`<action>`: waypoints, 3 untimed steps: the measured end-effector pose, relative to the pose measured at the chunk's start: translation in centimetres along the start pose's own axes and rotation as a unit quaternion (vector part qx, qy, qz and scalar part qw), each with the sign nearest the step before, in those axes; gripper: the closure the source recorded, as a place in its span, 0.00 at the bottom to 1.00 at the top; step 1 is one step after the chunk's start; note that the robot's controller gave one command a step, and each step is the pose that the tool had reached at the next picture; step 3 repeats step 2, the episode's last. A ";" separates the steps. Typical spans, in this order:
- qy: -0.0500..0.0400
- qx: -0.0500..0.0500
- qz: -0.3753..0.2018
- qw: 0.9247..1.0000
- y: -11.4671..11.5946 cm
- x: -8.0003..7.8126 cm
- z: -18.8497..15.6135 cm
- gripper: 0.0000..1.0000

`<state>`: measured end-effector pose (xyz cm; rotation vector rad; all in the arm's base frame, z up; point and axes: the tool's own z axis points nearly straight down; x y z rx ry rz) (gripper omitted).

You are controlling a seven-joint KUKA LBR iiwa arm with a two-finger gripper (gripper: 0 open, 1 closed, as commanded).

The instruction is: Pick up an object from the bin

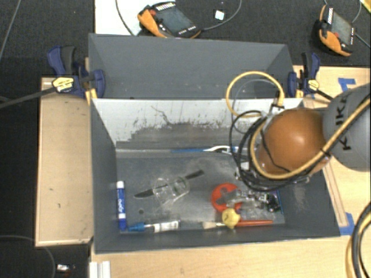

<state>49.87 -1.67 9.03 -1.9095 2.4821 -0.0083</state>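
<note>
Camera view: gripper (255,200) is low in the bin's (104,155) front right part, under the arm's orange cover (291,139). Whether it is spread or closed, cannot tell. Red ring (220,193) lies just left of it, touching or nearly so. Yellow piece (230,218) and red stick (255,223) are just in front. Clear cup (168,190) lies mid-bin. Blue marker (121,205) and white pen (155,227) sit front left, well apart from the gripper.
</note>
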 end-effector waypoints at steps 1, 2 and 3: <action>-0.001 0.002 0.002 1.000 -0.1 -0.1 -1.4 1.00; -0.001 -0.003 0.002 1.000 0.1 -0.1 -4.3 1.00; -0.001 -0.003 0.002 1.000 0.1 -0.1 -4.3 1.00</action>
